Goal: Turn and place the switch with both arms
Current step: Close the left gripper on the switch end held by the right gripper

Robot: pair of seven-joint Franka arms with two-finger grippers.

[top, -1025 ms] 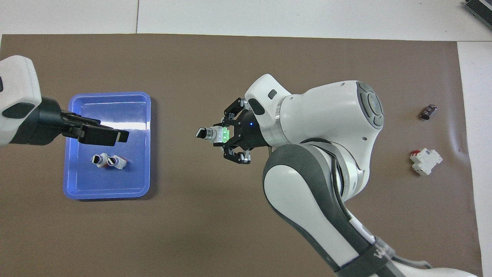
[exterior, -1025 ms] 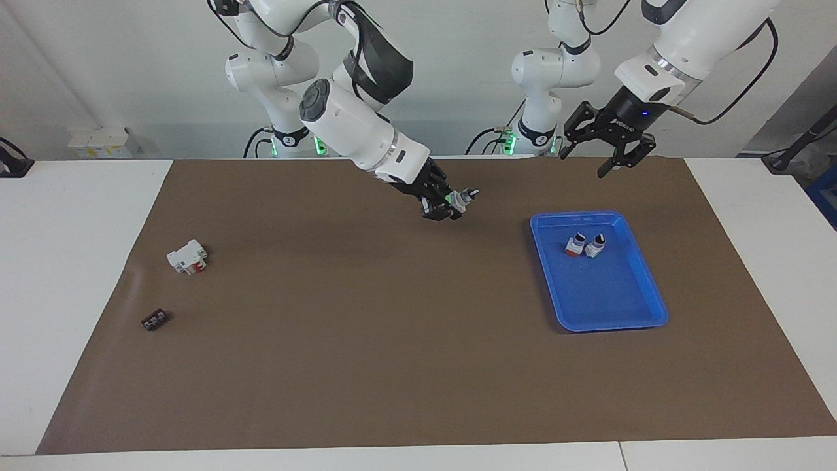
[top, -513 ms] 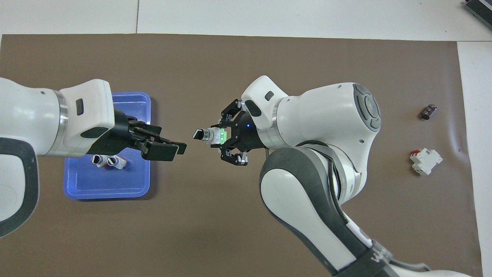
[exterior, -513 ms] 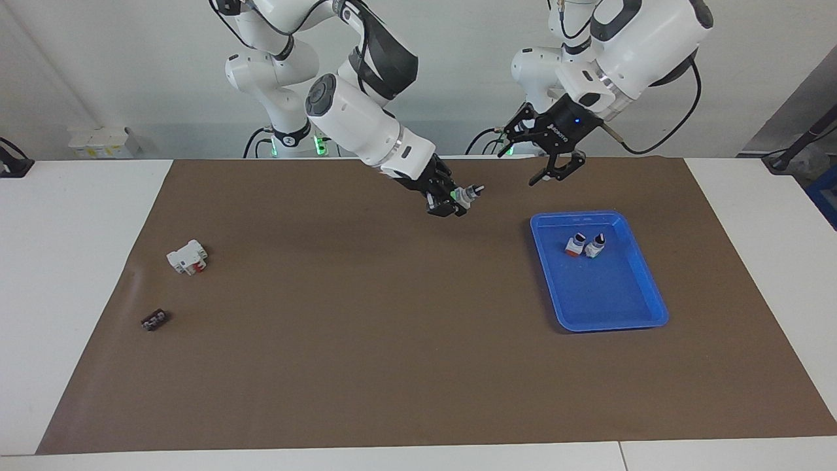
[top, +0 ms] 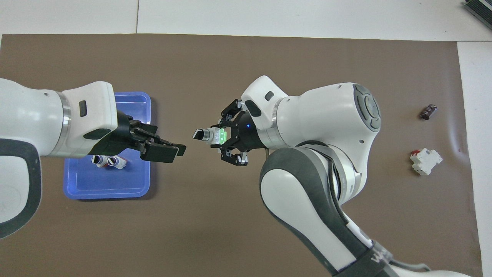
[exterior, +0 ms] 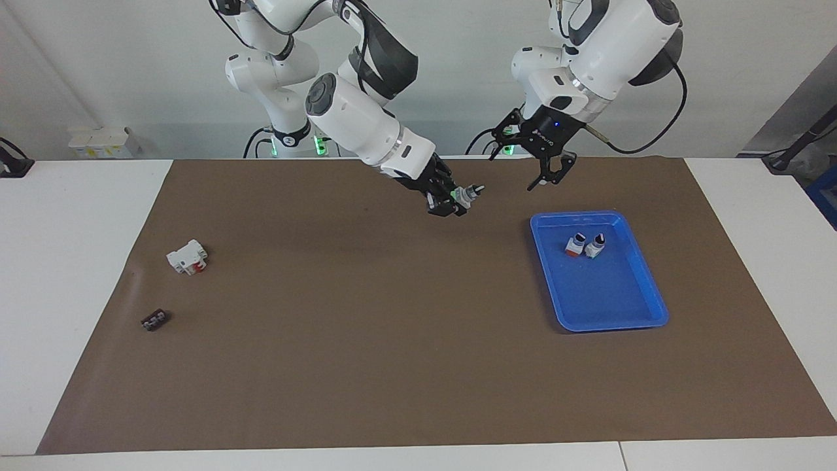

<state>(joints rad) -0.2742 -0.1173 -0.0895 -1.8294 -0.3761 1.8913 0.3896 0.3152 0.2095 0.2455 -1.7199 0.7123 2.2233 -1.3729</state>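
Holding the switch (exterior: 464,195) by its green block end, your right tool (exterior: 451,199) hangs over the brown mat (exterior: 366,327) near the middle of the table (exterior: 78,261), clenched on that end, with the black knob tip pointing toward the left arm's end. That grip and pose look the same as a second ago.

What has changed is the left arm. A second ago your left tool (exterior: 548,171) was well off toward its own end of the table, above the blue tray (exterior: 614,324). It has since swung in toward the middle and now sits in the air a little higher than the knob, close to it but apart from it. In the overhead view there is a clear gap between its fingertips (top: 171,152) and the knob. Its jaws stand apart and hold nothing.

I judge the handover, or the turning of the knob, to be about to start: the left tool is close but has not yet reached the switch.

Two similar switches (exterior: 585,245) already lie side by side in the tray. A white-and-red block (exterior: 187,256) and a small dark part (exterior: 154,320) lie toward the right arm's end, untouched.
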